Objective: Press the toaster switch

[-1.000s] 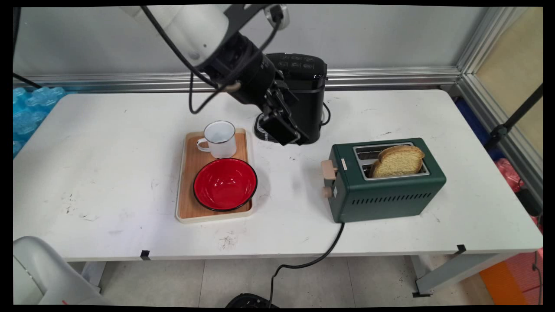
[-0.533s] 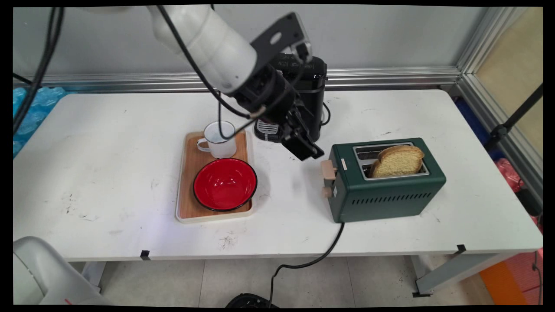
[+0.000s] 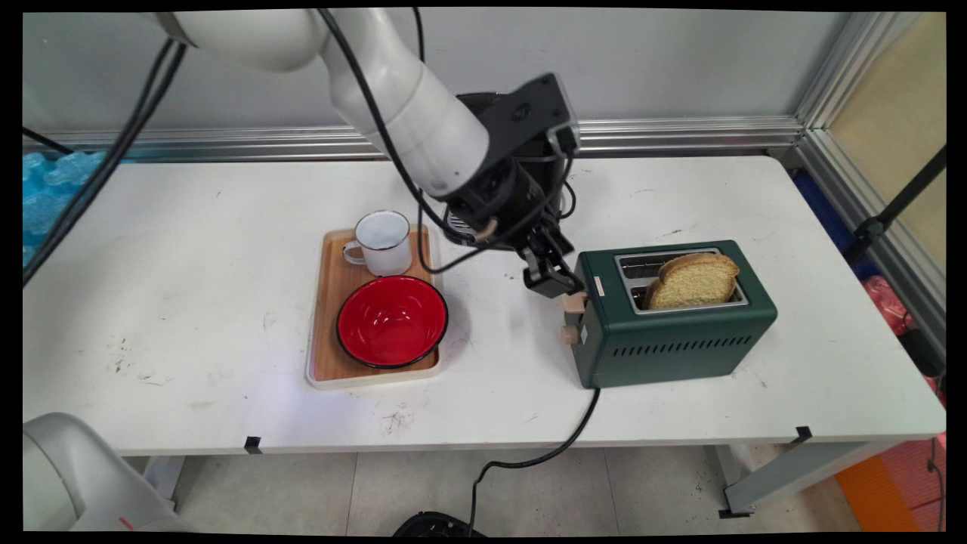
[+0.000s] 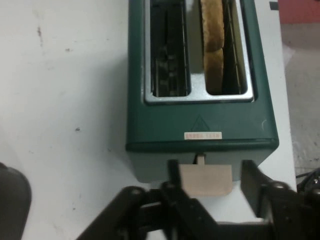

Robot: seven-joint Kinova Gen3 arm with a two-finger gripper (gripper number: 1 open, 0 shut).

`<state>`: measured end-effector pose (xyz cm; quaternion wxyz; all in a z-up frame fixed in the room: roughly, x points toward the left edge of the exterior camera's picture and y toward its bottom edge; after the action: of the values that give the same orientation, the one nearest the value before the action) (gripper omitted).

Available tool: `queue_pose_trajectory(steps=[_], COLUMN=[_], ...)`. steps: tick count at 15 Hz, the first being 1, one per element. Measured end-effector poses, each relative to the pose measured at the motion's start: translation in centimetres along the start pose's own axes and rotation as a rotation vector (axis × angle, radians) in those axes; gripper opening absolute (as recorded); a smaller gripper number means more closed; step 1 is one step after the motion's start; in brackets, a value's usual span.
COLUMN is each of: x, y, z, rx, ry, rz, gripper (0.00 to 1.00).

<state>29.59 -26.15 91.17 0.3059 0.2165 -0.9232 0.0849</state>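
Observation:
A dark green toaster (image 3: 672, 332) (image 4: 200, 115) stands right of the table's middle. A slice of bread (image 3: 693, 281) (image 4: 212, 45) sticks up from its nearer slot; the other slot is empty. My gripper (image 3: 555, 285) (image 4: 210, 175) is at the toaster's left end. It is open, with one finger on each side of the beige lever (image 3: 572, 302) (image 4: 206, 181). The left finger lies close against the lever and the right finger stands off it by a small gap. A beige knob (image 3: 568, 335) sits below the lever.
A wooden tray (image 3: 370, 380) left of the toaster holds a white mug (image 3: 381, 242) and a red bowl (image 3: 391, 321). A black coffee machine (image 3: 457, 223) stands behind my arm, mostly hidden. The toaster's black cord (image 3: 559, 446) drops over the table's front edge.
My gripper has come down and to the right, from in front of the coffee machine to the toaster's left end, and now straddles the lever. Nothing on the table has moved.

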Motion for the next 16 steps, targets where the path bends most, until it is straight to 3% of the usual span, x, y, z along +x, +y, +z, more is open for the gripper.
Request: queue_pose_trajectory(steps=[9,16], x=[-0.4,-0.9], y=[0.1,-0.2], z=[3.7,5.5], rx=[-0.004,-0.006], ry=[-0.075,-0.094], rz=[-0.025,-0.012], gripper=[0.0,0.0])
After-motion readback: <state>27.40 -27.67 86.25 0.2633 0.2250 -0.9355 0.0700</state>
